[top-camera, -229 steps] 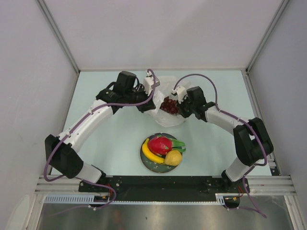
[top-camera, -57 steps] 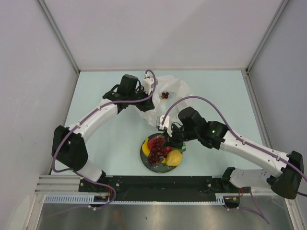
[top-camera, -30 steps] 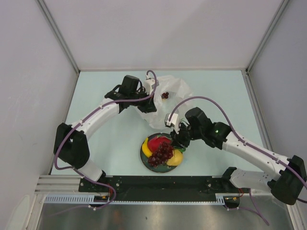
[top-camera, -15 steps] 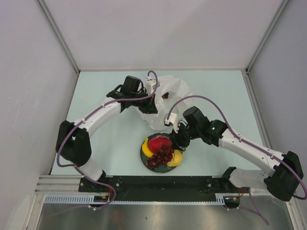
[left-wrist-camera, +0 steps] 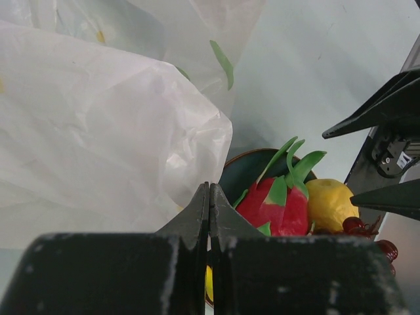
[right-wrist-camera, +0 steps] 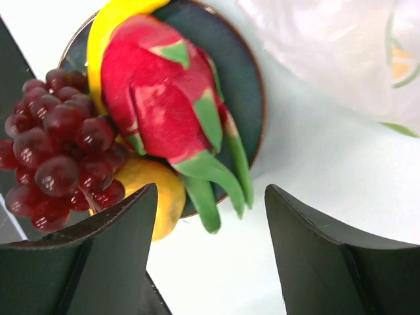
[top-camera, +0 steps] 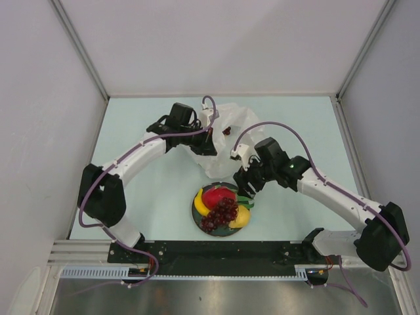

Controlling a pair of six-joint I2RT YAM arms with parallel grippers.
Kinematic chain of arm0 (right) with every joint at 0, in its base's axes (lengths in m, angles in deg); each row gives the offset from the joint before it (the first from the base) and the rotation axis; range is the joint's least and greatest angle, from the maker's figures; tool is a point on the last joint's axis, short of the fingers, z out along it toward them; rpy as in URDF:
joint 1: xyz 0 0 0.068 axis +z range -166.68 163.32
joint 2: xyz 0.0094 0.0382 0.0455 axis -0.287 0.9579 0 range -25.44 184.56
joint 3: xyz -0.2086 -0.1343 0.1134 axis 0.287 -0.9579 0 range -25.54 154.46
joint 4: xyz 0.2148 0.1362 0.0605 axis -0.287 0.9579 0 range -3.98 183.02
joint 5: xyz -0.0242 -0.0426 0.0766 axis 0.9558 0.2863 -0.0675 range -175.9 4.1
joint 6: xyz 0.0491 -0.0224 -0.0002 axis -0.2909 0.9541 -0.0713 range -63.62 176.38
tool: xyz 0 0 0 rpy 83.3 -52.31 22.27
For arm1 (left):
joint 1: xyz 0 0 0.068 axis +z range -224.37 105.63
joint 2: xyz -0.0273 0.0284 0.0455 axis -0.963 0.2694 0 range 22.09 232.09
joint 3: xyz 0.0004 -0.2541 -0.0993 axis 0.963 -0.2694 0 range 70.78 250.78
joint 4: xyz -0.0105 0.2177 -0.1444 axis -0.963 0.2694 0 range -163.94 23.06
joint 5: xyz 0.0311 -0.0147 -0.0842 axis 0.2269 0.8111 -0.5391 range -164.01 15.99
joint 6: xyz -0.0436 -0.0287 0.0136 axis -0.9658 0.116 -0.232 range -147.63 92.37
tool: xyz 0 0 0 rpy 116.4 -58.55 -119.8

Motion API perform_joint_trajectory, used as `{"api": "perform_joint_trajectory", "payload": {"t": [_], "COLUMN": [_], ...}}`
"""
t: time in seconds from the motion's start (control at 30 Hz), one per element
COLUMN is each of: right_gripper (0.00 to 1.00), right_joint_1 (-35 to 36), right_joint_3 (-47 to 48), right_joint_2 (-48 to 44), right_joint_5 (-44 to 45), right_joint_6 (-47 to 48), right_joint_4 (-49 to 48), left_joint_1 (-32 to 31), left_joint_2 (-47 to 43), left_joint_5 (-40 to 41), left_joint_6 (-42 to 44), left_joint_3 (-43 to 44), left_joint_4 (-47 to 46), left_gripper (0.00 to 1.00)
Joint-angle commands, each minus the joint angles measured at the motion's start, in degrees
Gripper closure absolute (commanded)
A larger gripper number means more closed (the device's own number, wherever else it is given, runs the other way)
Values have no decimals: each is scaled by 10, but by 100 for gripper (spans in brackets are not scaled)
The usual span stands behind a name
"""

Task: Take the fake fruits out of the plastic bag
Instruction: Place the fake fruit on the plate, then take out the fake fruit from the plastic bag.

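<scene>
Plastic bag lies behind plate, left gripper clamped on its edge. Right gripper is spread wide and empty at the plate rim. Grape bunch, dragon fruit, banana and lemon sit plated. Dark red bit shows in the bag; next is probably reaching in for it.

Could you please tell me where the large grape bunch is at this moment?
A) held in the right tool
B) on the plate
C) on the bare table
B: the grapes lie on the plate against the dragon fruit, and the right tool is open and holds nothing.
</scene>
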Motion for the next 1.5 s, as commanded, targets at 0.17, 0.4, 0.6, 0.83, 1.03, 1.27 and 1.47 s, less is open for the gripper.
{"api": "perform_joint_trajectory", "payload": {"t": [0.17,0.4,0.6,0.83,1.03,1.27,1.47], "right_gripper": [25,31,40,49,49,44,37], "right_joint_1": [-44,-62,-89,-146,-146,-142,-142], "right_joint_3": [91,121,169,239,240,265,308], "right_joint_2": [2,68,203,320,365,423,476], "right_joint_5": [5,34,89,110,85,104,153], "right_joint_6": [-17,-47,-65,-137,-166,-193,-216], "right_joint_4": [-25,-162,-241,-270,-333,-388,-406], "left_joint_1": [2,4,5,8,9,9,10], "left_joint_2": [-7,-6,-8,-9,18,60,67], "left_joint_5": [-17,-16,-23,-34,-98,-129,-136], "left_joint_6": [15,27,53,52,51,49,49], "left_joint_3": [52,83,109,117,119,143,145], "left_joint_4": [36,66,100,106,111,126,132], "left_gripper": [100,100,100,100,100,100,99]}}
